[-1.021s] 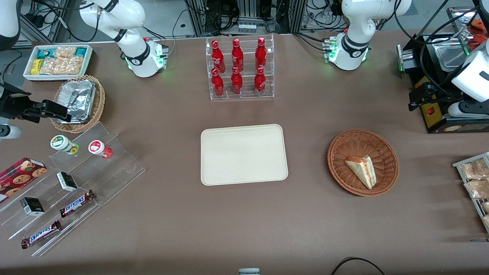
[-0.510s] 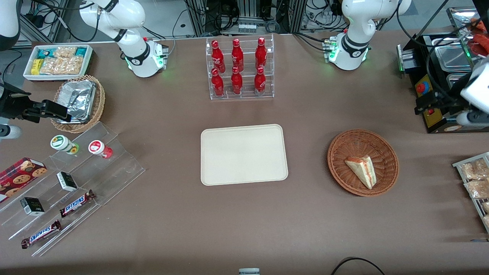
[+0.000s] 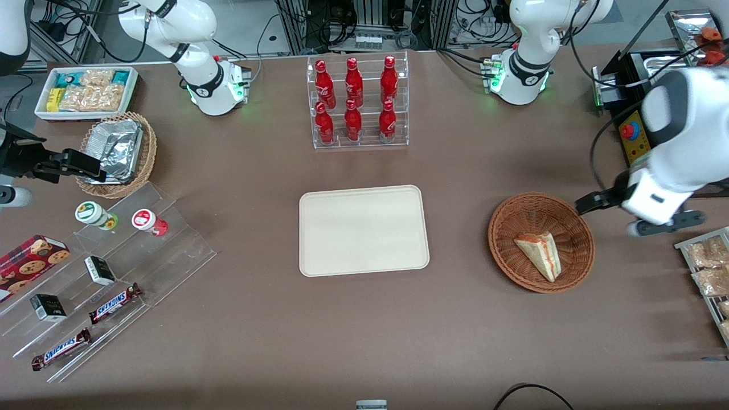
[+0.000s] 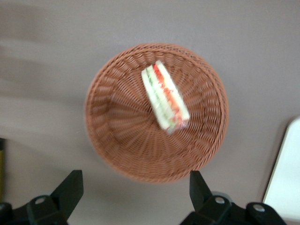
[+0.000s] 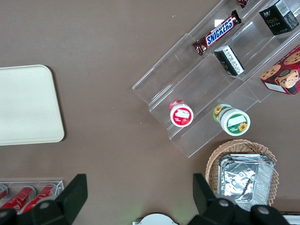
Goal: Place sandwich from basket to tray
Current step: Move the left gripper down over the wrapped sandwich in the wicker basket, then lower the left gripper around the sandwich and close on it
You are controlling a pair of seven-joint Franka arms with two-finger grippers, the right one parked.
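Note:
The sandwich, a pale bread wedge with red and green filling, lies in the round reddish-brown basket. The cream tray sits bare at mid-table, beside the basket toward the parked arm's end. My left gripper hangs above the table just outside the basket's rim, toward the working arm's end. In the left wrist view the sandwich rests in the basket, a corner of the tray shows, and the gripper is open with nothing between its fingers.
A clear rack of red bottles stands farther from the camera than the tray. A black appliance and a wire rack of packets flank the working arm. A stepped acrylic shelf of snacks and a foil-filled wicker basket lie toward the parked arm's end.
The left arm has swung away from the black appliance, coming nearer the camera and toward the basket. The sandwich, basket and tray have not moved.

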